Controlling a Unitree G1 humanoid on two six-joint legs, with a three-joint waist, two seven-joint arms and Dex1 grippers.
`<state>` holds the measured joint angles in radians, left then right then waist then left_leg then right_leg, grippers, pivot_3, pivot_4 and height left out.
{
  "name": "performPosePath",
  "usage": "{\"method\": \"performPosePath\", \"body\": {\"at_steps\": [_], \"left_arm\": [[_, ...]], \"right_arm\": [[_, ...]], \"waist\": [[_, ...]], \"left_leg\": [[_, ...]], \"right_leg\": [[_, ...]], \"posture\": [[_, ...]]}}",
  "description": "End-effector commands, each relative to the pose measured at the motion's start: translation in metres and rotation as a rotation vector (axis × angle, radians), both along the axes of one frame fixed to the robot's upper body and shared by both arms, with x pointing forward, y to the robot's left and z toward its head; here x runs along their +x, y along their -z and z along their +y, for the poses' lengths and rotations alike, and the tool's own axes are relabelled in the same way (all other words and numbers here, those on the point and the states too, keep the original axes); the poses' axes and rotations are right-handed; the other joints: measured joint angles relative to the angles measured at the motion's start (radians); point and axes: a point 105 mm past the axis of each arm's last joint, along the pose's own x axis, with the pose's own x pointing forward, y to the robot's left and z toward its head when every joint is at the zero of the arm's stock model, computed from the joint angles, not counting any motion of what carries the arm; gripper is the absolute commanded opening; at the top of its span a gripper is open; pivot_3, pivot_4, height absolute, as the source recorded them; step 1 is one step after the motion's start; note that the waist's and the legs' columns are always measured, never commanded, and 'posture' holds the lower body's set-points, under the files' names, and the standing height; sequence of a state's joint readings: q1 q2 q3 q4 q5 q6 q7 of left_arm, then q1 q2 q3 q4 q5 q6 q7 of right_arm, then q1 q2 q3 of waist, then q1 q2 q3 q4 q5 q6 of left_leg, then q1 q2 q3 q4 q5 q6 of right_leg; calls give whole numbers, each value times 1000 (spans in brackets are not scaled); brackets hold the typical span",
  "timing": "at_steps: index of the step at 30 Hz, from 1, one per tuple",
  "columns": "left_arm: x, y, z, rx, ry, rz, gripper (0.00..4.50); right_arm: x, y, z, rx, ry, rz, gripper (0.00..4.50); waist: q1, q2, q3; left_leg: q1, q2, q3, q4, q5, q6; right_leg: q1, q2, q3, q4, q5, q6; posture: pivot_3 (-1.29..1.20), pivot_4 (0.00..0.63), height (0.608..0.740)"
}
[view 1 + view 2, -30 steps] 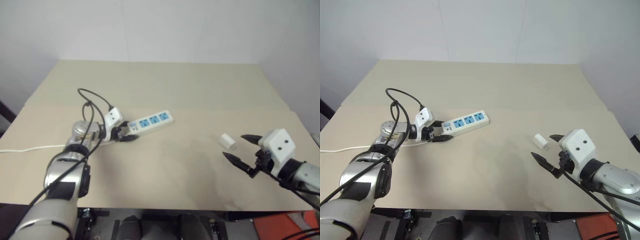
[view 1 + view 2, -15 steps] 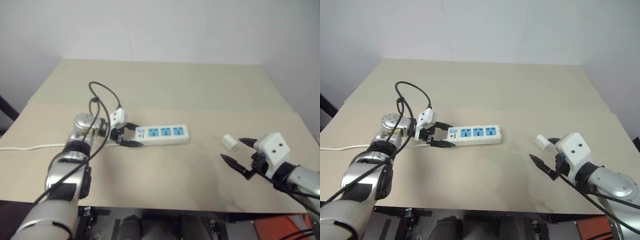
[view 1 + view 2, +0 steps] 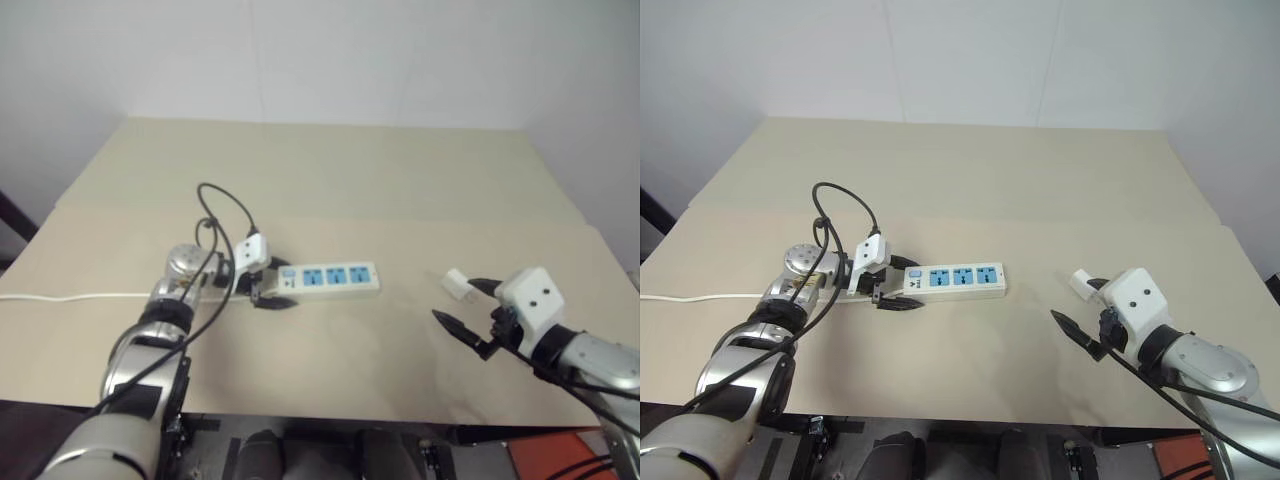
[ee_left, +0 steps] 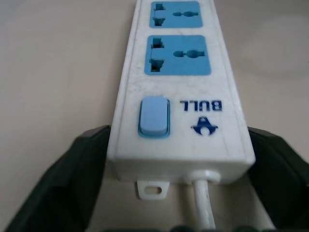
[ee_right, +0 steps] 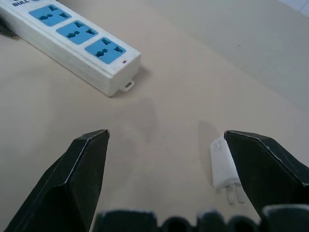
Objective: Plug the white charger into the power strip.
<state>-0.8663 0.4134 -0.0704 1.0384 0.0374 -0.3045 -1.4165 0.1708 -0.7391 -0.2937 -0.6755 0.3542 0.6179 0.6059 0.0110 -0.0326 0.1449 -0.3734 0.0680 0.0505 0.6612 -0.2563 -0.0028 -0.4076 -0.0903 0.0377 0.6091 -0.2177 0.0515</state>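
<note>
The power strip reads "BULL" beside its blue switch — left gripper released around that end; right gripper spread, empty, the white charger beside one finger.

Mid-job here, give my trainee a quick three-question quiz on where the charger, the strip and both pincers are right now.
1. True or false: the white charger is plugged into the power strip.
2. Which end of the power strip does the left pincer straddle? A) switch and cord end B) far end C) middle socket
3. Fill in: the charger lies on the table beside one finger of the ___ pincer.

Key:
1. False; it lies loose on the table, apart from the strip.
2. A; its fingers sit on either side of that end, open.
3. Right; that pincer is open with nothing in it.
</note>
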Motion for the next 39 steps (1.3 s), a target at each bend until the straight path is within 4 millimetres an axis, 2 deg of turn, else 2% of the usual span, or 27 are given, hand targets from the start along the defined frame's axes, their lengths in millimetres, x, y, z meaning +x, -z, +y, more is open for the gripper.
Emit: {"method": "performPosePath", "body": {"at_steps": [1, 7, 11, 17, 22, 28, 34, 39], "left_arm": [[-2, -13, -3, -60, 50, -49, 4472], [-5, -17, -1, -134, 56, -95, 4472], [-7, -28, 8, -299, 20, -123, 4472], [-8, -27, 23, -436, -48, -90, 4472], [-11, -14, 26, -422, -59, -41, 4472], [-10, -12, 20, -408, -47, -28, 4472], [-5, -6, 17, -317, -63, -13, 4472], [2, -10, 12, -289, -79, -16, 4472]], "right_arm": [[-1, -11, -5, -18, 23, -58, 4500], [-2, -9, -6, -14, 29, -54, 4500], [-4, -9, -7, -7, 27, -50, 4500], [-4, -10, -11, -8, 27, -41, 4500], [-4, -13, -14, -25, 11, -22, 4500], [-7, -17, -19, -45, 4, -6, 4500], [-9, -18, -19, -49, -4, 2, 4500], [-10, -18, -18, -48, -4, 9, 4500]], "waist": [[0, 0, 0], [-3, 0, 0], [-3, 0, 0], [-3, 0, 0], [-3, 0, 0], [-2, 0, 0], [-2, 0, 0], [-2, 0, 0]], "left_leg": [[0, 0, 0, 0, 0, 0], [0, 0, 0, 0, 0, 0], [0, 0, 0, 0, 0, 0], [0, 0, 0, 0, 0, 0], [0, 0, -1, 0, 0, 0], [0, 0, -1, 0, 0, 0], [0, 0, -1, 0, 0, 0], [0, 0, -1, 0, 0, 0]], "right_leg": [[0, 0, 0, 0, 0, 0], [0, 0, 0, 0, 0, 0], [0, 0, 0, 0, 0, 0], [0, 0, 0, 0, 0, 0], [0, 0, 0, 0, 0, 0], [0, 0, -1, 0, 0, 0], [0, 0, -1, 0, 0, -1], [0, 0, -1, 0, 0, 0]], "posture": [[0, 150, 740], [0, 150, 740], [0, 150, 740], [0, 150, 740], [0, 150, 740], [0, 150, 740], [0, 150, 740], [0, 150, 740]]}}
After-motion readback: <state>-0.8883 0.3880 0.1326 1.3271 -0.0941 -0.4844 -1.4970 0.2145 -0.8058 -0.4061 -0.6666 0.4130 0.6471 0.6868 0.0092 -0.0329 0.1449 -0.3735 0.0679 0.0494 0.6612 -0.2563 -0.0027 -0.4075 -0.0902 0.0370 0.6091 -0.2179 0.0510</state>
